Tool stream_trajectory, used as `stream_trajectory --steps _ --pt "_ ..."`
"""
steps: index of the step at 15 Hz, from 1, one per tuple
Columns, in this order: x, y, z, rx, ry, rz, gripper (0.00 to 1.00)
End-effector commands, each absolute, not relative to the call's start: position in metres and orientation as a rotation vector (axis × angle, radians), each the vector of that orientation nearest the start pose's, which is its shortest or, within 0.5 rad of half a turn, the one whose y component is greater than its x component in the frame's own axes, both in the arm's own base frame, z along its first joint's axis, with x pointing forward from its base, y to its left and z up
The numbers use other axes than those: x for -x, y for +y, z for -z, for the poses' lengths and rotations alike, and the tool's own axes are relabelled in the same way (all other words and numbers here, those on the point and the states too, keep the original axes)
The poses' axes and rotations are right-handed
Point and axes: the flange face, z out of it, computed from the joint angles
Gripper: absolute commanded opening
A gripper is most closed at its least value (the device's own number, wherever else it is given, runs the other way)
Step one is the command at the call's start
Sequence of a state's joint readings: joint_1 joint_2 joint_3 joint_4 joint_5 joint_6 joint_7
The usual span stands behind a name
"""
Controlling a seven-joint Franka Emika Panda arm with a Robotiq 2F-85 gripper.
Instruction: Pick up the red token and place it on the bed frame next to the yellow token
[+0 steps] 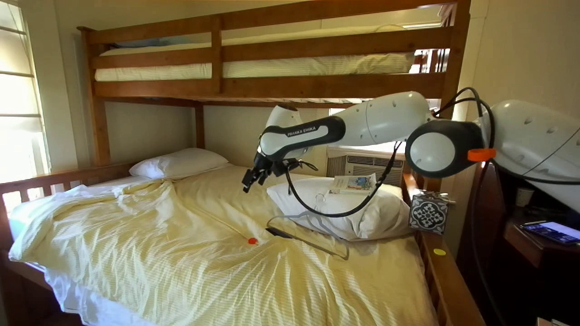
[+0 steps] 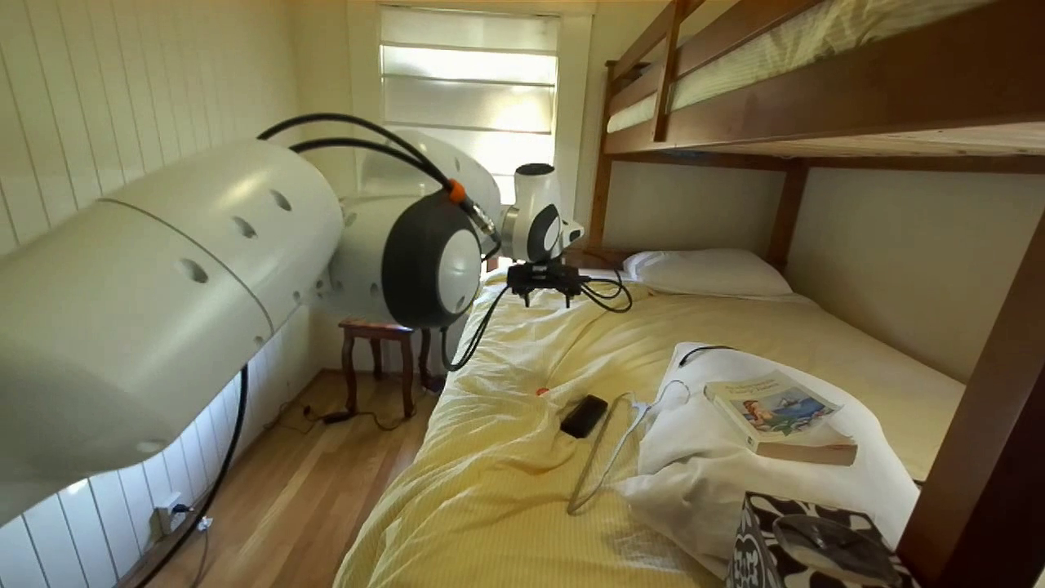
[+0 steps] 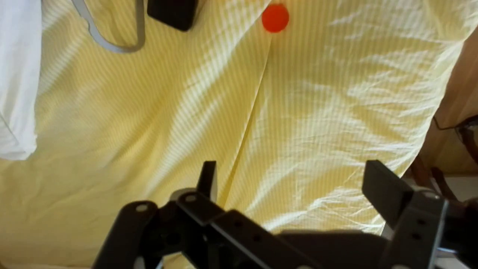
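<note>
The red token (image 1: 253, 241) lies flat on the yellow bedspread (image 1: 190, 271); it also shows in an exterior view (image 2: 542, 392) and near the top of the wrist view (image 3: 275, 18). The yellow token (image 1: 439, 251) lies on top of the brown bed frame's side rail (image 1: 446, 283); it is out of view elsewhere. My gripper (image 1: 253, 182) is above the bed, apart from the red token and farther toward the window end. In the wrist view my gripper (image 3: 290, 168) is open with nothing between its fingers. It also shows in an exterior view (image 2: 547, 304), pointing down.
A black box-shaped object (image 2: 584, 416) and a grey hanger (image 2: 608, 457) lie close to the red token. A white pillow (image 1: 380, 217) carries a book (image 1: 354, 184). A patterned box (image 1: 429, 213) stands by the rail. The upper bunk (image 1: 317, 86) overhangs the far side.
</note>
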State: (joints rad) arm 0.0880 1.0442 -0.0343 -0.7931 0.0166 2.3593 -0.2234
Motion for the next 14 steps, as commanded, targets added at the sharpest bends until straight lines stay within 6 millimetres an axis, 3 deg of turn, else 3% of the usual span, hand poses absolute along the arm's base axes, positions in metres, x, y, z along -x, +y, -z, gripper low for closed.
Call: stream_trajectory --steps 1,4,5,7,12,14 --pt "-0.849 0.069 -0.315 3.109 -0.521 1.004 1.0" --pt "-0.848 0.06 -0.276 3.219 -0.513 0.907 1.0" --pt "-0.846 0.061 -0.288 3.161 -0.529 0.9 1.0" --pt "-0.846 0.059 -0.275 3.17 -0.527 0.887 1.0" --pt "-0.846 0.06 -0.282 3.166 -0.526 0.901 1.0" --pt "-0.848 0.067 -0.268 3.184 -0.539 0.989 1.0"
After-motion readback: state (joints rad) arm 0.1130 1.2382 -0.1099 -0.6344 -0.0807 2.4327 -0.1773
